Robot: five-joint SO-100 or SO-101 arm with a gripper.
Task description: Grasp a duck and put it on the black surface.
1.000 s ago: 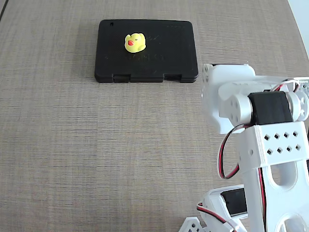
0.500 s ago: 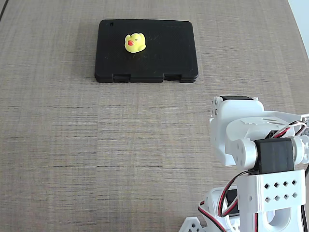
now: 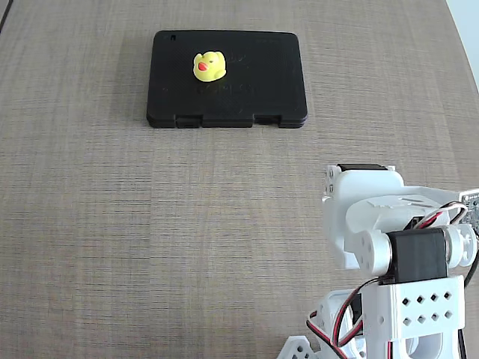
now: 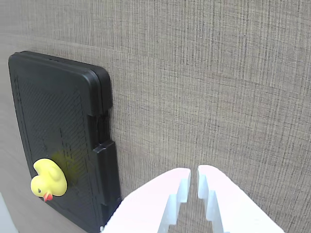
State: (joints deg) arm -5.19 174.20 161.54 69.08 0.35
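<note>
- Sitting upright on the black surface point(image 3: 254, 78), the duck point(image 3: 209, 66) is left of the slab's centre in the fixed view, nearer the far long edge than the notched near edge.
- The duck's beak points toward the slab's near-left corner in that view; bare black shows all round it.
- The slab lies flat on the woven-grain table point(image 3: 150, 224), with open tabletop on every side of it.
- The arm point(image 3: 397, 239) is folded at the lower right, well apart from the slab's near-right corner.
- In the wrist view the gripper point(image 4: 192, 175) hangs over bare table right of the slab's notched edge, its white fingers point(image 4: 214, 194) drawn nearly together with only a thin slit between, holding nothing.
</note>
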